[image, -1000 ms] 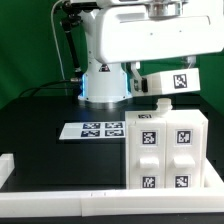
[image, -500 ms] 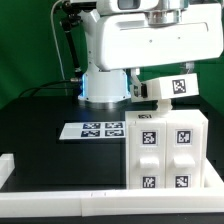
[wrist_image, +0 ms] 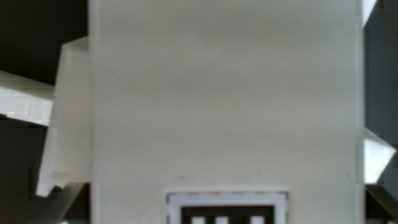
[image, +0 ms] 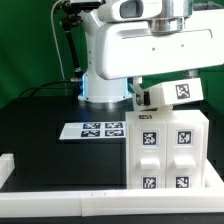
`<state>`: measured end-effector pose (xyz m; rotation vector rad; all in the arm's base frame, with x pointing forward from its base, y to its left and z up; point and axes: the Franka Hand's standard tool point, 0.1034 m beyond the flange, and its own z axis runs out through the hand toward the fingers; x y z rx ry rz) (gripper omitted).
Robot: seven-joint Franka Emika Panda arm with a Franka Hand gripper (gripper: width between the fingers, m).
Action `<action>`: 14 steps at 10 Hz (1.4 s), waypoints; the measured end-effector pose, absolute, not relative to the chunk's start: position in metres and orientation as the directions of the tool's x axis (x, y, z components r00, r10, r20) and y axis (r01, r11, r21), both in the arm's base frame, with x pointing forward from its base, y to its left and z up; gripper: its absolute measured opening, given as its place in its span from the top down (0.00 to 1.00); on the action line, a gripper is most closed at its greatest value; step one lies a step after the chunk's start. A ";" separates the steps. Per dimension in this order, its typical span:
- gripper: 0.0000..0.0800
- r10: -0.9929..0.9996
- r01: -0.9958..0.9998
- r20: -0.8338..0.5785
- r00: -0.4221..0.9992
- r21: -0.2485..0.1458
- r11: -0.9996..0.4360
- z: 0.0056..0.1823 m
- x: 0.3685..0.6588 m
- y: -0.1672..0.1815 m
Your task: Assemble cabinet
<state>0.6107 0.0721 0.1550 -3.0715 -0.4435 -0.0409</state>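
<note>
The cabinet [image: 165,152] stands on the black table at the exterior view's right, a tall white box with several square marker tags on its front. A white tagged block [image: 172,93] hangs tilted in the air just above the cabinet's top. My gripper [image: 142,98] holds it between its fingers, mostly hidden under the arm's white body. In the wrist view the block [wrist_image: 214,100] fills the frame with a tag at its edge. My fingertips show there in the bottom corners.
The marker board [image: 97,129] lies flat on the table left of the cabinet. A white raised border [image: 40,200] runs along the table's front and left edge. The robot base [image: 103,85] stands behind the board.
The held block has moved down and to the exterior view's right, closer to the cabinet's top, and tilted more. The arm's body has come lower in the view.
</note>
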 end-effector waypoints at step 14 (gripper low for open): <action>0.32 0.307 0.309 0.047 0.951 -0.034 -0.951 0.145 0.614 0.074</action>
